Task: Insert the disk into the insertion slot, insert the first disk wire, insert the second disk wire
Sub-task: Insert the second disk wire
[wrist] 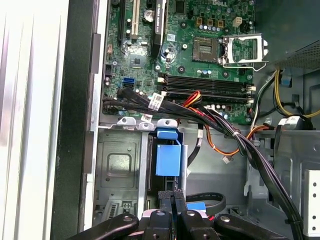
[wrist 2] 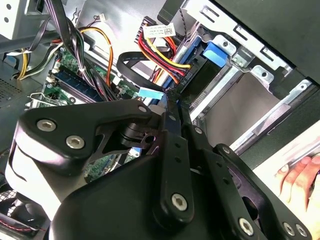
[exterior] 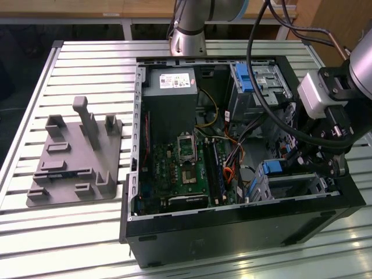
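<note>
First wrist view: the disk (wrist: 167, 154) already down in the insertion slot (wrist: 120, 162), blue carrier end showing. Long axis running straight away from the pincer (wrist: 172, 197), dead ahead and near, not touching. Fingers pressed together, judged clamped on the black disk wire (wrist: 212, 199) just behind its pale blue plug (wrist: 196, 205). Plug tip close beside the disk's dark connector edge in the second wrist view. On the exterior view's right, at the near corner of the computer case (exterior: 232, 226) on the table (exterior: 87, 70). One arm, so no choice of side. Counted: one disk, one slot, one blue plug, one pincer.
</note>
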